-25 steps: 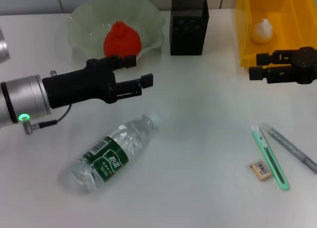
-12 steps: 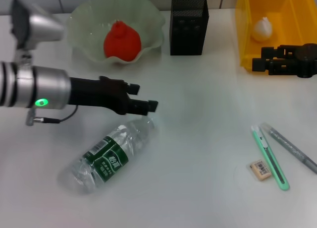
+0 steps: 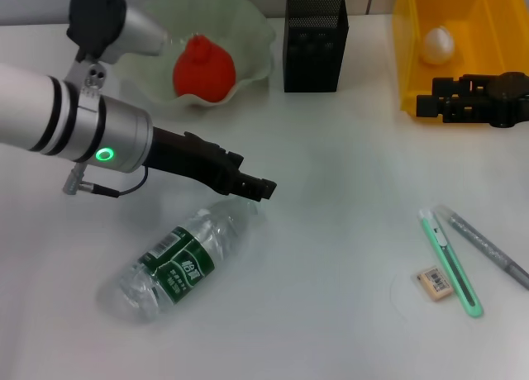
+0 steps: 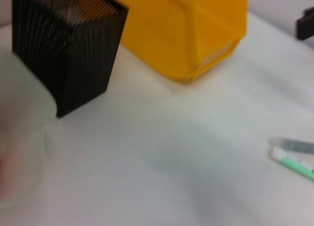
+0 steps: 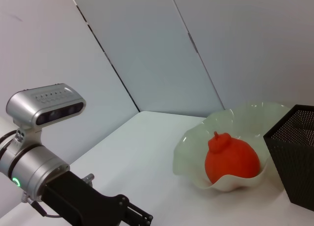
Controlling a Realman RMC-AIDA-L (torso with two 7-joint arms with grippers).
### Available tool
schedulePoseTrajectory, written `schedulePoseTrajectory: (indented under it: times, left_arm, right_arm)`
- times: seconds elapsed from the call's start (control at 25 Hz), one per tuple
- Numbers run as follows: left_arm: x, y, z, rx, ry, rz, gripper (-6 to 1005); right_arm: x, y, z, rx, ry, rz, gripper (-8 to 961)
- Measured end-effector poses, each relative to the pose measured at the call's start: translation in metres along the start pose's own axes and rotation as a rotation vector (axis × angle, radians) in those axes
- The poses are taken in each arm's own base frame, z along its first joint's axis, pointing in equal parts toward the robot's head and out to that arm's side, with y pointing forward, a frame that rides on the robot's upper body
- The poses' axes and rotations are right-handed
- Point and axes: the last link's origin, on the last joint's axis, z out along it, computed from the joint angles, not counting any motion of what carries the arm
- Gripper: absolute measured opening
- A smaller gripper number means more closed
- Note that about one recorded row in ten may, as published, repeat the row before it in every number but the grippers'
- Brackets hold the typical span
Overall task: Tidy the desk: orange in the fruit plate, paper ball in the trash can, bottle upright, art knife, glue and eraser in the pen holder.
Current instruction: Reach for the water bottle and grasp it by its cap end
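On the white surface [image 3: 331, 231] we count six task items. Done, by our judgement: orange [image 3: 203, 68] in the fruit plate [image 3: 136, 33]; paper ball [image 3: 437, 42] inside the yellow bin [image 3: 488, 16], which we take for the trash can. Left to do: bottle [image 3: 183, 260] lying on its side, cap toward the back right; green art knife [image 3: 450, 263], grey glue stick [image 3: 488, 248] and eraser [image 3: 435, 282] lying close together at the right, well apart from the black mesh pen holder [image 3: 314, 41], none of them in it.

Left claw [image 3: 258, 187]: low, just above the bottle's cap end, not visibly touching it; its fingers are spread. We judge the bottle to be the step in hand. Right claw [image 3: 430, 103]: beside the front of the bin, holding nothing; its fingers are spread too.

View differences: only the head view shows the bottle, the eraser and the paper ball. The left wrist view gives the holder, the bin's corner and the knife and glue tips, none of its own fingers. The right wrist view shows the orange sitting in the plate, plus the left arm.
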Motion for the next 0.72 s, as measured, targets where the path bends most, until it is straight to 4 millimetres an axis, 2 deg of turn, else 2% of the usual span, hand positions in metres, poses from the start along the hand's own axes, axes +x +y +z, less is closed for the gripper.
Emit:
schedulePoseTrajectory:
  times: [0.44, 0.72]
  left_arm:
    - [0.012, 0.012, 0.017, 0.022, -0.125, -0.004, 780]
    - [0.012, 0.010, 0.027, 0.119, -0.191, -0.008, 780]
  right_arm:
    - [-0.002, 0.000, 0.005, -0.003, -0.002, -0.004, 784]
    - [-0.003, 0.001, 0.007, -0.007, -0.002, -0.012, 784]
